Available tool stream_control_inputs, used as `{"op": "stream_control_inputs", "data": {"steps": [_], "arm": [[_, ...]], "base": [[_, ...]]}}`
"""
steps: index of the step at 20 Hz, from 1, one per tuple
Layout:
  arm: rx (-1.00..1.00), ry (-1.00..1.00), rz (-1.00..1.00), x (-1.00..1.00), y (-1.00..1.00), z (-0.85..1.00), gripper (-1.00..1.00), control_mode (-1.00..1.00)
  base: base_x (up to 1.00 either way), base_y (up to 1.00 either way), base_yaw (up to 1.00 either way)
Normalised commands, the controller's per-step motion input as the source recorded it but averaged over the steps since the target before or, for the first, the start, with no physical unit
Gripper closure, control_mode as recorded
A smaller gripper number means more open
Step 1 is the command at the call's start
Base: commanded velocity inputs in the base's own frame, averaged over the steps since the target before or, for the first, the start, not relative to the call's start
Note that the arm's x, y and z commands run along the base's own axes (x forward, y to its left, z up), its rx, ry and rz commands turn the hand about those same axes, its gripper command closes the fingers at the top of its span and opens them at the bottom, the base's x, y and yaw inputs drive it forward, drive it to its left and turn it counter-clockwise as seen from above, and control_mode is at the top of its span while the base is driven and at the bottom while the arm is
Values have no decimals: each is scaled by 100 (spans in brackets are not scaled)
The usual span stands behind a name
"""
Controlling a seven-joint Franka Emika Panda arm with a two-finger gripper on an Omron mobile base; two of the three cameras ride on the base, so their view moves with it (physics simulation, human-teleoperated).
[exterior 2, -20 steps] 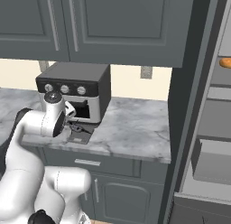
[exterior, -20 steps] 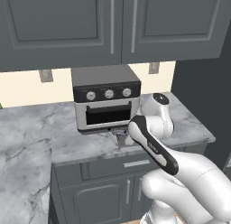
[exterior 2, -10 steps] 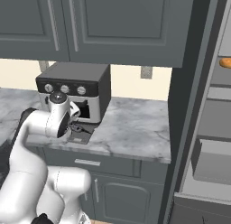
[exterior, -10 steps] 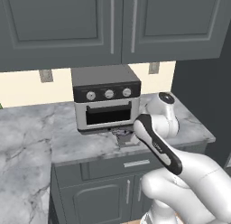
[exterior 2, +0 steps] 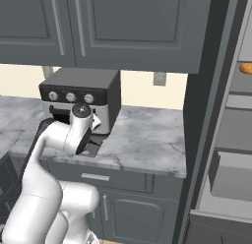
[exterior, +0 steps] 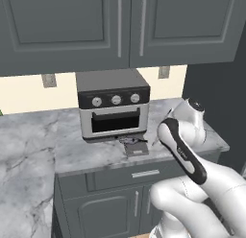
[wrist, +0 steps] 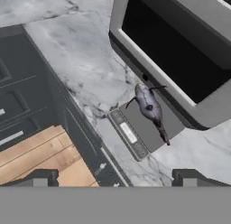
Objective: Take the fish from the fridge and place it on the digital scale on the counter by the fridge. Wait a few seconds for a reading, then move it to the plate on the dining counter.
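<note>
One fish (wrist: 149, 106) lies on the digital scale (wrist: 145, 127) at the centre of my hand view, its tail trailing toward the lower right. The scale sits on the marble counter (wrist: 85, 69), just in front of the toaster oven (wrist: 180, 47) at upper right. My fingers (wrist: 113, 179) stand wide apart at the bottom edge, above the fish and holding nothing.
</note>
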Motion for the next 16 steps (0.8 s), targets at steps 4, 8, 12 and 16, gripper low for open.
{"op": "stream_control_inputs", "data": {"steps": [4,8,12,16], "arm": [[13,-14,4,0,-11,-1,-100,-100],[8,-13,9,4,0,-5,-100,-100],[1,-9,8,10,0,-11,-100,-100],[0,-5,3,25,0,-9,-100,-100]], "base": [[0,0,0],[0,0,0],[0,0,0],[0,0,0]]}}
